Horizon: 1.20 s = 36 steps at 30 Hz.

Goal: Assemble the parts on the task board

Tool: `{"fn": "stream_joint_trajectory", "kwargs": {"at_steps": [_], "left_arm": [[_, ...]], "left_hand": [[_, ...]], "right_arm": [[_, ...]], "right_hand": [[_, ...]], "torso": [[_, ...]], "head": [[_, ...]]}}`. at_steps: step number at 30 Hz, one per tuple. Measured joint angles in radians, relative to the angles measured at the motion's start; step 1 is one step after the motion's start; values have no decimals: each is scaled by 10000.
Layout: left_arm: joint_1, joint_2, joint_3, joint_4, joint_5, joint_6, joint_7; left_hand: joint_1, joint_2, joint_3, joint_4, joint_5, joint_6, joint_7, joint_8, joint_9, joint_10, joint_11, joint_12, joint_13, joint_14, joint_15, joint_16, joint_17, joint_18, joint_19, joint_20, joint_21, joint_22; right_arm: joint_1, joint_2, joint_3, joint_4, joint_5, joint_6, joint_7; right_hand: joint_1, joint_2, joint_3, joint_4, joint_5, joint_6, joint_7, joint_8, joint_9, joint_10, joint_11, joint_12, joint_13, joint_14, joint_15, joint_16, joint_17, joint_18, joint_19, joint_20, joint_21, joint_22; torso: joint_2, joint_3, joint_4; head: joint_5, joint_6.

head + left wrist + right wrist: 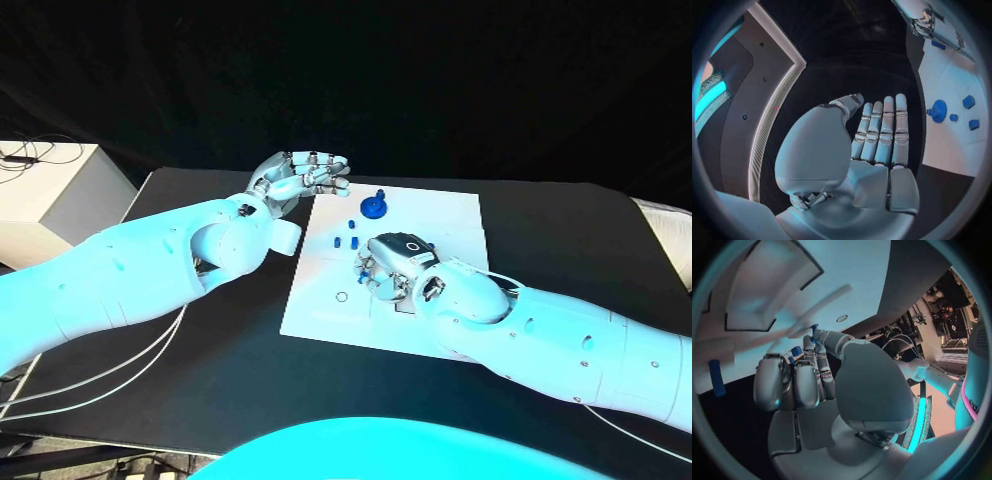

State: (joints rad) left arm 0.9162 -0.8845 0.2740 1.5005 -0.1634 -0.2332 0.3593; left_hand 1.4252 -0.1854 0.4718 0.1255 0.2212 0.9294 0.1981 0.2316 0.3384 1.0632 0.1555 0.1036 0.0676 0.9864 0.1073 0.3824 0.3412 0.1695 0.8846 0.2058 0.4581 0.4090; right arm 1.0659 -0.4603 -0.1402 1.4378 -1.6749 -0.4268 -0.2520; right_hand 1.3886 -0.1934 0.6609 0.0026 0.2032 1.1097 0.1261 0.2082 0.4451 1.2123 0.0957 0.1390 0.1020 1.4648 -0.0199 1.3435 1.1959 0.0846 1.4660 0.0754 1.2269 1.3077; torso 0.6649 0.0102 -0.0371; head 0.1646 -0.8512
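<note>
Since the right hand (392, 264) sits low over the middle of the task board (433, 215), we start at its fingers (811, 375): in the right wrist view they curl inward, pressed close together, and a small blue part (813, 340) shows at the thumb and fingertips. We judge it is pinched there, though the contact itself is partly hidden. The left hand (300, 177) hovers off the board's far left corner, over the bench (173, 390); its fingers (882, 132) lie straight and side by side in the left wrist view, holding nothing.

Outward on the board we see a round blue disc part with a peg (375, 208) near the far edge, a few small blue blocks (346, 240) just beside the right hand, and a small printed circle (342, 296) nearer the robot on the left side. A longer blue bar (716, 377) lies near the board's edge in the right wrist view.

Handling, as we judge it: the parts look like rigid moulded plastic, light, smooth and likely a bit slippery against metal fingertips. Not fragile, but small enough to twist or pop out of a pinch. We would take the blocks across their flat opposite sides, the disc by its rim or peg, and the bar at mid-length. The board looks thin and light, so a push may slide it on the bench; the free left hand could steady its edge.

A white box (58, 190) stands at the far left, well apart.
</note>
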Motion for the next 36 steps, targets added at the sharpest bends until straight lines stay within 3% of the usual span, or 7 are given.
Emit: {"fn": "stream_joint_trajectory", "kwargs": {"at_steps": [36], "left_arm": [[-2,5,0,-18,5,10,-11]], "left_hand": [[0,0,1,0,0,0,0,-20,-9,0,0,0,0,0,0,0,19,0,-1,-1,-40,-16]], "right_arm": [[-2,118,6,-42,-252,276,-161]], "right_hand": [[14,13,-3,2,1,-29,-4,-18,18,0,0,-20,77,0,0,0,-13,0,0,0,0,1]], "torso": [[-5,0,-1]], "head": [[42,-158]]}}
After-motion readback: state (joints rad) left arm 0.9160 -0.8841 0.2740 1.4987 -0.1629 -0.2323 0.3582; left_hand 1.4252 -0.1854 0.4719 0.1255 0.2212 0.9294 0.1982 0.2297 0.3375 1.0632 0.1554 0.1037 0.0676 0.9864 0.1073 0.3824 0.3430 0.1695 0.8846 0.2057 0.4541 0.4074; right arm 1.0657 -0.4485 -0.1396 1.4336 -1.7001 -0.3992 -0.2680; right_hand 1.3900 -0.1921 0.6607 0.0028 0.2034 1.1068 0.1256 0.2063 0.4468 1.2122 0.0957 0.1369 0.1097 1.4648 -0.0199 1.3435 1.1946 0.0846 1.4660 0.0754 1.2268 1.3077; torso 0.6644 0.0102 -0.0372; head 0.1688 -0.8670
